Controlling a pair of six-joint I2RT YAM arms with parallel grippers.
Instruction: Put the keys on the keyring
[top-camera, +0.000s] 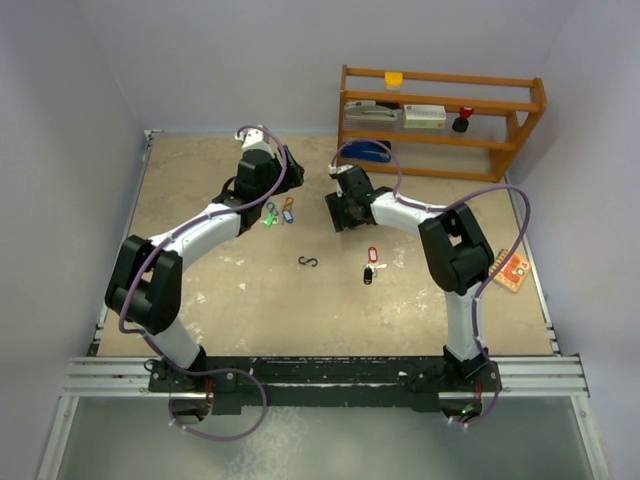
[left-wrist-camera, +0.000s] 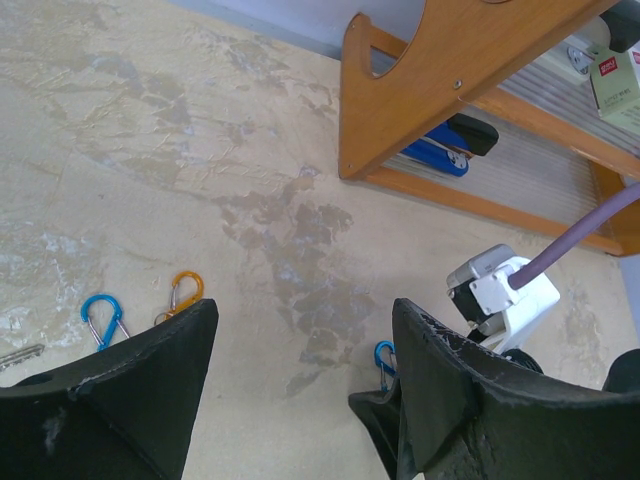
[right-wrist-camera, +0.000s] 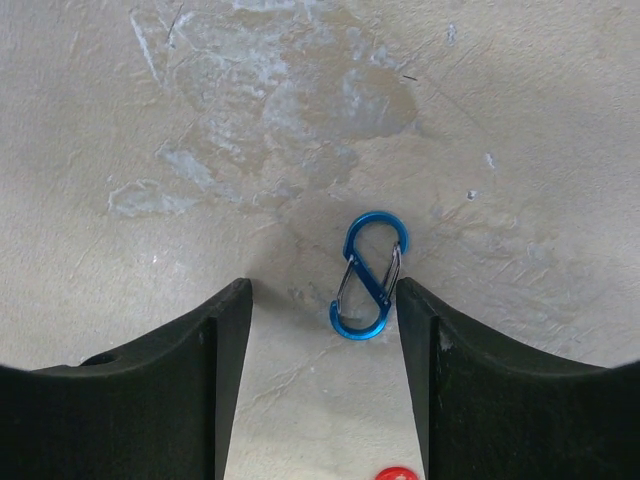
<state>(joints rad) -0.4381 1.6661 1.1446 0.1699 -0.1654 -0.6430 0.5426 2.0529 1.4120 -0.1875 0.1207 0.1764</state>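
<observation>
Pickup step, we judge: right gripper open astride blue S-clip, centre frame, nothing held; left gripper wide, empty. Next: close squarely.

Two arms, same build: left arm and right arm in white link shells w/ chunky blk joint housings. Well behind the fingers of each, a purple cable looping loose along the links down to the blk base rail. On left gripper, fingers matte blk, wedge-shaped, flat inner faces, ridge seams across the tops, edges scuffed grey. On right gripper, same blk wedges, smoother, dark oval recess well back from one tip. Beyond the left fingertips, a boxy white block on the other wrist w/ the purple cable plugged in, blk body under it.
</observation>
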